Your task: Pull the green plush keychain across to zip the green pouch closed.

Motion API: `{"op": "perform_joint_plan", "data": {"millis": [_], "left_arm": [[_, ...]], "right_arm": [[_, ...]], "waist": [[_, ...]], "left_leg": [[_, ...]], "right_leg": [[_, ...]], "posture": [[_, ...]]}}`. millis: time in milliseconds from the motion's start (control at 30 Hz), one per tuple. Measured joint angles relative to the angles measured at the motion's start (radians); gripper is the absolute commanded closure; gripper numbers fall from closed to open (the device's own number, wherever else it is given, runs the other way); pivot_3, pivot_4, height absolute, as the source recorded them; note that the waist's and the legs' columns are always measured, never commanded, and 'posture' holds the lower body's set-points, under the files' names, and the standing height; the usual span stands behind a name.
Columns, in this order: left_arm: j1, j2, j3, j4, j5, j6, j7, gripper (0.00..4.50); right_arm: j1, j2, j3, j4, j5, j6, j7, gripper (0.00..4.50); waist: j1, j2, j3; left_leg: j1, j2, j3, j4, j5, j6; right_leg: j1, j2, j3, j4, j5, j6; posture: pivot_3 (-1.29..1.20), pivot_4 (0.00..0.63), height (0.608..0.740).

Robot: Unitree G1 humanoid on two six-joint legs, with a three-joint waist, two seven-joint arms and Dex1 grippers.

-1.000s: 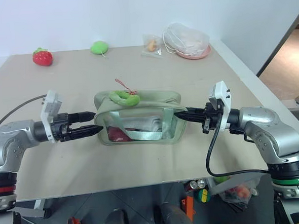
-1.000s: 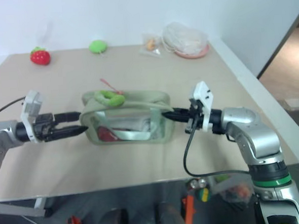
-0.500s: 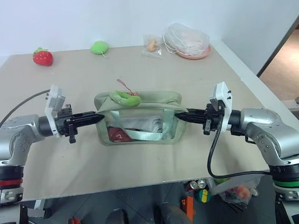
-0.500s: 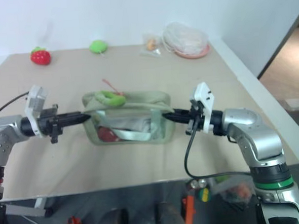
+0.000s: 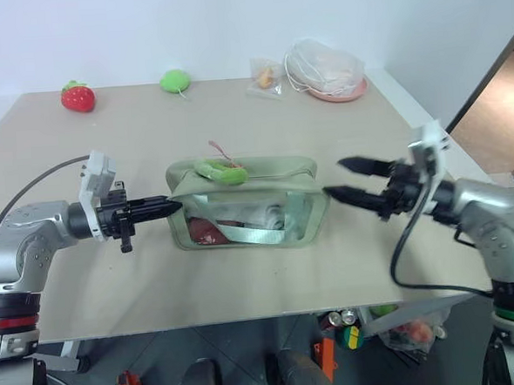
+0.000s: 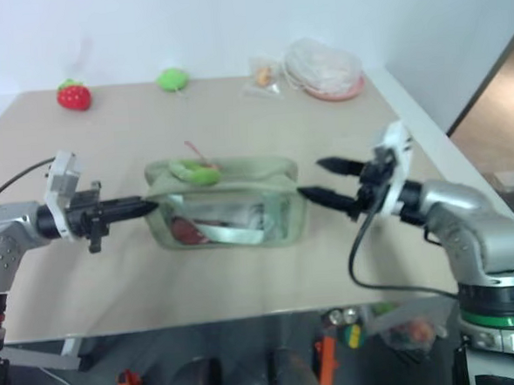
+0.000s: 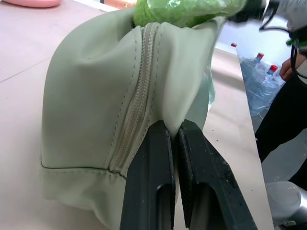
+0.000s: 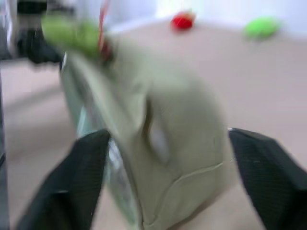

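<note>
The pale green pouch (image 5: 245, 212) stands upright in the middle of the table, with its clear front panel toward me. The green plush keychain (image 5: 221, 169) lies on its top near the left end, its red cord (image 5: 217, 149) sticking up. My left gripper (image 5: 172, 207) is shut on the fabric at the pouch's left end; in the left wrist view its fingers (image 7: 156, 158) pinch the cloth beside the zipper (image 7: 136, 100). My right gripper (image 5: 345, 180) stands open just off the pouch's right end and holds nothing. The right wrist view shows the pouch (image 8: 163, 129) between the spread fingers.
At the table's far side lie a red strawberry toy (image 5: 77, 96), a round lime-green blob (image 5: 175, 80), a small clear bag (image 5: 265, 74) and a pink plate (image 5: 338, 92) under a bag. The table's right edge is close behind my right arm.
My left gripper closed on the pouch's left end. My right gripper let go of the right end, opened wide and drew back up and to the right.
</note>
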Motion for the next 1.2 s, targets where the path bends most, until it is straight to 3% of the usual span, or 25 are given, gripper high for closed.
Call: {"op": "perform_joint_plan", "data": {"millis": [133,367,567,867,1200], "left_arm": [[0.004,0.000,0.004,0.000,0.001,0.000,0.000,4.50],[-0.005,-0.012,-0.002,0.002,0.005,-0.004,-0.002,4.50],[-0.012,-0.024,-0.006,0.007,0.011,-0.015,-0.002,4.50],[0.013,-0.025,0.004,-0.012,-0.001,-0.015,0.020,4.50],[0.020,-0.025,0.010,-0.021,-0.009,-0.011,0.028,4.50]], "right_arm": [[-0.099,0.002,0.012,-0.006,0.036,0.011,-0.014,0.41],[-0.242,0.090,0.315,-0.018,-0.093,-0.052,0.036,0.41],[-0.390,0.168,0.518,0.101,-0.277,-0.185,0.121,0.41],[-0.448,0.238,0.544,0.215,-0.357,-0.267,0.183,0.41],[-0.453,0.258,0.481,0.210,-0.282,-0.209,0.205,0.41]], "waist": [[0.000,0.000,0.000],[0.001,0.000,0.000],[0.001,0.000,0.000],[0.000,0.000,0.000],[0.000,0.000,0.000]], "left_leg": [[0.001,0.000,0.000,0.000,0.000,0.000],[-0.002,0.000,0.000,0.000,0.000,0.000],[-0.005,-0.001,0.000,0.001,0.000,0.000],[-0.006,-0.002,-0.002,0.003,0.000,0.000],[-0.006,-0.001,-0.002,0.003,0.000,0.000]], "right_leg": [[0.001,0.000,0.000,0.000,0.000,0.000],[0.000,0.000,0.000,0.000,-0.001,0.000],[-0.002,-0.002,-0.001,-0.001,-0.001,0.001],[-0.003,-0.003,-0.001,0.000,0.000,0.002],[-0.003,-0.003,-0.001,0.000,0.000,0.001]], "posture": [[0.00,0.150,0.740],[0.00,0.150,0.740],[0.00,0.150,0.740],[0.00,0.150,0.740],[0.00,0.150,0.740]]}}
